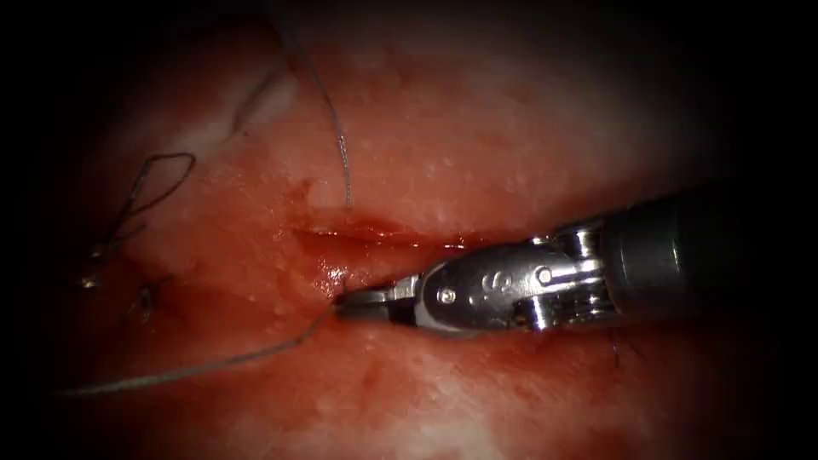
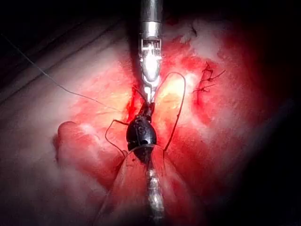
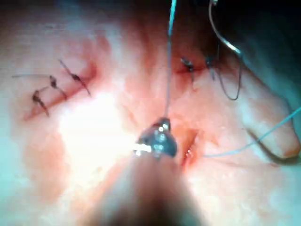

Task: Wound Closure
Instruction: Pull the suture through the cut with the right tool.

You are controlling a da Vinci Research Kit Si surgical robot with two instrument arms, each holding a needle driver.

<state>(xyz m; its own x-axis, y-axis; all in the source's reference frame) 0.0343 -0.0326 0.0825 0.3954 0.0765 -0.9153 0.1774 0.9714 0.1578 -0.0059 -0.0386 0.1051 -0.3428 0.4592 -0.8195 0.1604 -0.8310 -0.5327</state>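
The cut runs across the tissue, wet with red fluid. My right tool comes in from the right and lies along the cut's near lip, jaws shut on the thread, which trails off to the lower left. In the right wrist view that thread rises straight from the right tool. A second strand leaves the cut's far lip and runs up and away. In the left wrist view my dark left tool points at the silver right tool.
A slack loop of thread lies at the left. Below it are earlier knots with short cut ends. More finished stitches cross a closed cut, and thread loops lie beside the tools.
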